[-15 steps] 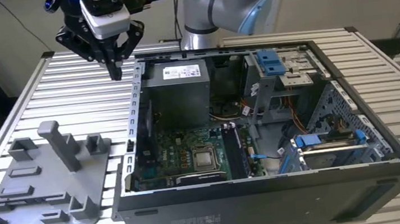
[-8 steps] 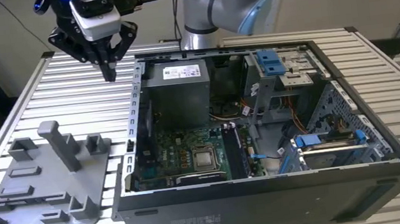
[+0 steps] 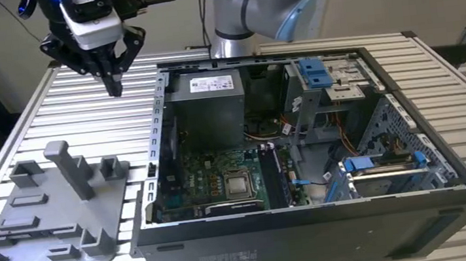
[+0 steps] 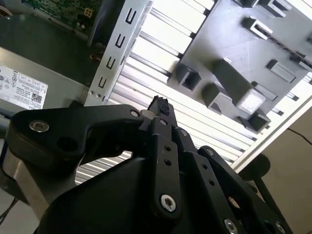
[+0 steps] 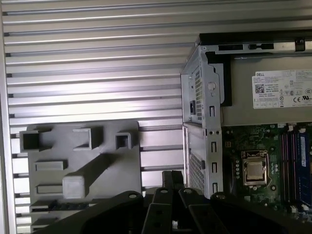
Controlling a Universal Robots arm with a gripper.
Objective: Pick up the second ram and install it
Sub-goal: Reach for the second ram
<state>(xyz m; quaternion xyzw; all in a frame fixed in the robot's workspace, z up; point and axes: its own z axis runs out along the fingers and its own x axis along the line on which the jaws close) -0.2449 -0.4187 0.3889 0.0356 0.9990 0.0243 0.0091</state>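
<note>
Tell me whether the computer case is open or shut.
Open: the computer case has no side panel, so the circuit board and processor show inside.

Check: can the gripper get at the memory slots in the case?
Probably yes. The case lies open on top, nothing covers the slots beside the processor, and the gripper hangs just outside it.

bare slatted table (image 3: 56,118) beside case wall (image 3: 159,126), grey tray (image 3: 60,213) with tall upright post (image 3: 68,165) nearby

In the first wrist view: computer case (image 5: 200,97) cropped at the edge, memory slots (image 5: 292,165) with a blue module seated in one, grey parts tray (image 5: 124,165) partly hidden behind gripper (image 5: 170,176).
</note>
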